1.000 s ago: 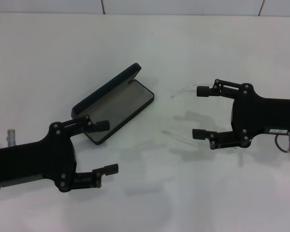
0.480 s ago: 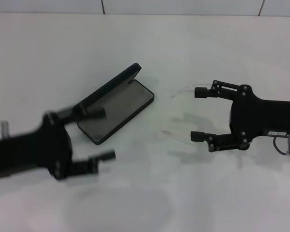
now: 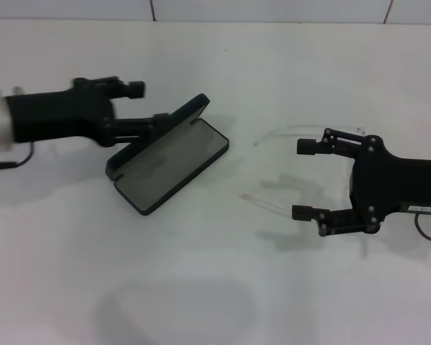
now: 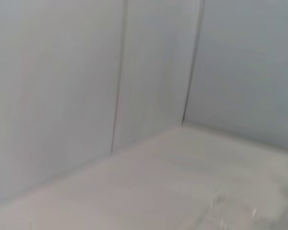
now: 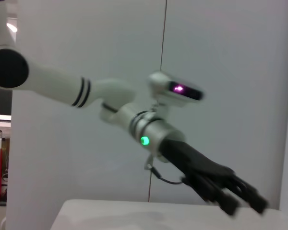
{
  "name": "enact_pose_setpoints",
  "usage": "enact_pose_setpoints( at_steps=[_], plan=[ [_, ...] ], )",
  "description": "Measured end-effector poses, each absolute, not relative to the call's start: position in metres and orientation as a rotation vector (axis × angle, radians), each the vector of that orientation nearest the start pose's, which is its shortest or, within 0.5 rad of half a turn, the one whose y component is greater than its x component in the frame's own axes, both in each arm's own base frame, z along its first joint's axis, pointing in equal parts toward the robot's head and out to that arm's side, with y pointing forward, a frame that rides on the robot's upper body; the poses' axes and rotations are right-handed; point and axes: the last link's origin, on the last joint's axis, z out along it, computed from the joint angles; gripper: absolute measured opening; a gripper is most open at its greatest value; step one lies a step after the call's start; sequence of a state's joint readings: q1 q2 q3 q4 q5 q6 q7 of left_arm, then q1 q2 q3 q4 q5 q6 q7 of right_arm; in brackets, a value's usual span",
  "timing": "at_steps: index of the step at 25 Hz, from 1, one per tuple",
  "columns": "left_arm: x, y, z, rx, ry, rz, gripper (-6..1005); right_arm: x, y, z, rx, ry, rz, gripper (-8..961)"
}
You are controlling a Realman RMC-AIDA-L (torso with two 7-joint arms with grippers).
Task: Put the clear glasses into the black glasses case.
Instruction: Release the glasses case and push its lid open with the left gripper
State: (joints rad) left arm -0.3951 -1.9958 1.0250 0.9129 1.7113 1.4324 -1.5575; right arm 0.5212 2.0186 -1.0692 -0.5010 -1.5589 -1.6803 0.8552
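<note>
on the white table (image 3: 201, 287) the black glasses case (image 3: 169, 162) lies open, its long axis running diagonally from near-left to far-right, lid propped on the far-left side. the left pincer (image 3: 149, 106) hovers at that lid, fingers apart. the clear glasses (image 3: 302, 172) lie well to the right of the case, partly beneath the right pincer (image 3: 307, 180), whose fingers are spread well above the frame. the right arm is clearly nearer, so the pickup looks like its job.
</note>
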Motion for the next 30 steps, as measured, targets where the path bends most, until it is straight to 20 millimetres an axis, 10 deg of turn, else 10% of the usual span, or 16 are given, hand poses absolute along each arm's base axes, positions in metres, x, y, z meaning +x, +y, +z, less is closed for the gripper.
enact_pose_setpoints(
  at_steps=[11,23,30],
  plan=[
    [-0.218,0.377,-0.004,-2.725,-0.619,-0.16,737,0.23,0.305,-0.017,-2.779,-0.145,0.972,873],
    [-0.217,0.379,-0.016,-2.71,-0.607,-0.034,719,0.233,0.303,-0.017,-2.773,-0.166,0.961,873],
    [-0.217,0.379,-0.016,-2.706,-0.606,-0.03,377,0.236,0.299,-0.016,-2.772,-0.157,0.963,873]
  ],
)
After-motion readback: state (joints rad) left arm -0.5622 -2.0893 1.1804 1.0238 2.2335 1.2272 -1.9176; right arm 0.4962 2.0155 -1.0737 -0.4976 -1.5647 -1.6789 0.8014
